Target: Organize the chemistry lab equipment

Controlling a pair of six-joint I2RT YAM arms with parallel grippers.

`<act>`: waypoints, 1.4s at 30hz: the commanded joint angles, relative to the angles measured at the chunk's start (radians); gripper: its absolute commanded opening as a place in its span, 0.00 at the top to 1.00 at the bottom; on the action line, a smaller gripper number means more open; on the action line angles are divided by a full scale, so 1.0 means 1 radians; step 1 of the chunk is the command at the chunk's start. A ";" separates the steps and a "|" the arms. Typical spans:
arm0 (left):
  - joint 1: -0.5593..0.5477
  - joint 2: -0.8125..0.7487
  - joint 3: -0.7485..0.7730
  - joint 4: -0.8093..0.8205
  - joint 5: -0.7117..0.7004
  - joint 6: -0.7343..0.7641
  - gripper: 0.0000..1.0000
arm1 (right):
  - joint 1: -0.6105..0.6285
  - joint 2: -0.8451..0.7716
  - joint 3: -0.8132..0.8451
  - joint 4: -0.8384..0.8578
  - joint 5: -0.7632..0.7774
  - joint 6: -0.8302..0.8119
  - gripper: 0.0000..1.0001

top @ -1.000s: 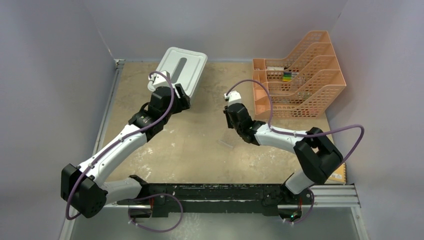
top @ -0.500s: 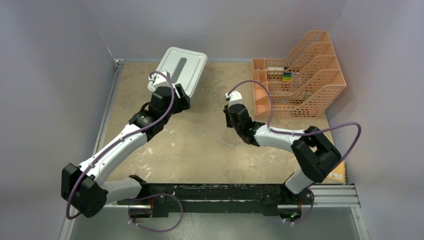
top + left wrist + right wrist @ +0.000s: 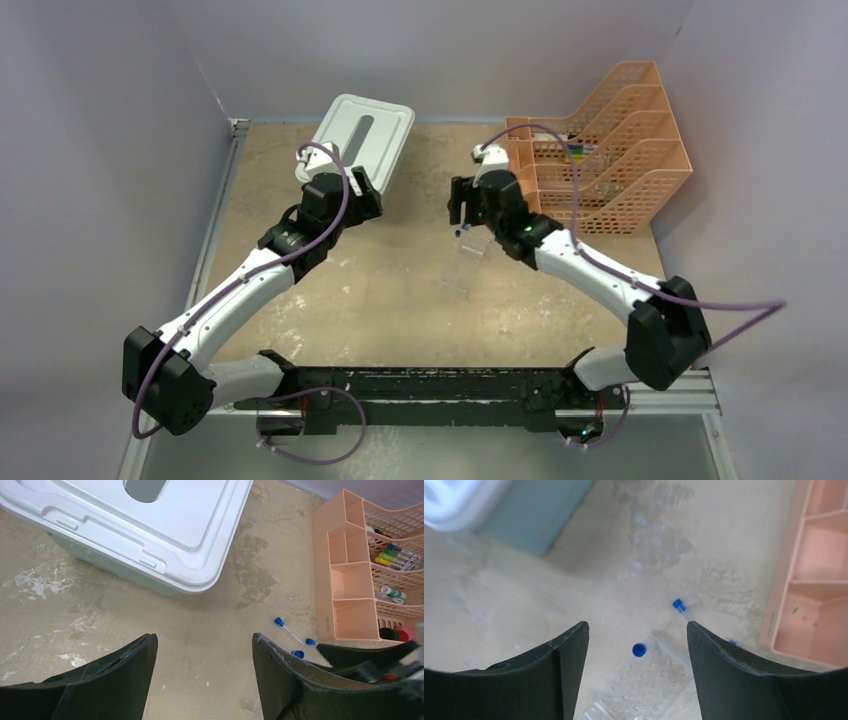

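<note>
Several blue-capped tubes (image 3: 680, 605) are scattered at the clear rack's (image 3: 644, 690) twelve o'clock; left gripper (image 3: 203, 637) and right gripper (image 3: 636, 627) are spread wide, empty.

Left arm (image 3: 240, 290) and right arm (image 3: 590, 275): same build. The link shells are white and the joint housings black, with a bulky black block at each elbow. A purple cable (image 3: 346, 190) runs along each arm in loose loops. Both bases are bolted to a black rail (image 3: 430, 385) at the near table edge. Left gripper (image 3: 202, 640) and right gripper (image 3: 636, 627): fingers (image 3: 107, 680) are matte black, broad, with curved inner edges. The rims carry fine pale scuffs.
</note>
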 commanded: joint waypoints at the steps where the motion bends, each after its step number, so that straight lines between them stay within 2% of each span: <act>1: 0.005 -0.017 0.018 0.040 -0.025 -0.006 0.24 | -0.108 -0.068 0.098 -0.137 -0.102 0.033 0.28; 5: 0.006 -0.013 0.014 0.050 -0.014 -0.008 0.22 | -0.159 -0.002 0.166 -0.263 -0.112 -0.027 0.39; 10: 0.005 0.003 0.017 0.076 0.033 -0.009 0.22 | -0.204 0.152 0.250 -0.387 -0.198 -0.085 0.51; 15: 0.005 0.033 0.031 0.099 0.099 -0.013 0.24 | -0.212 0.295 0.330 -0.427 -0.259 -0.137 0.54; 20: 0.005 0.059 0.042 0.107 0.116 -0.014 0.24 | -0.216 0.419 0.412 -0.480 -0.227 -0.152 0.53; 23: 0.005 0.073 0.055 0.113 0.117 -0.006 0.25 | -0.218 0.468 0.430 -0.472 -0.230 -0.157 0.54; 28: 0.005 0.090 0.081 0.108 0.117 0.008 0.25 | -0.218 0.550 0.461 -0.469 -0.257 -0.194 0.62; 34: 0.005 0.090 0.083 0.107 0.117 0.008 0.25 | -0.220 0.607 0.478 -0.454 -0.273 -0.220 0.64; 39: 0.005 0.107 0.096 0.100 0.133 0.013 0.25 | -0.220 0.631 0.476 -0.408 -0.244 -0.250 0.85; 42: 0.005 0.120 0.112 0.098 0.164 0.022 0.25 | -0.220 0.594 0.458 -0.357 -0.203 -0.256 0.89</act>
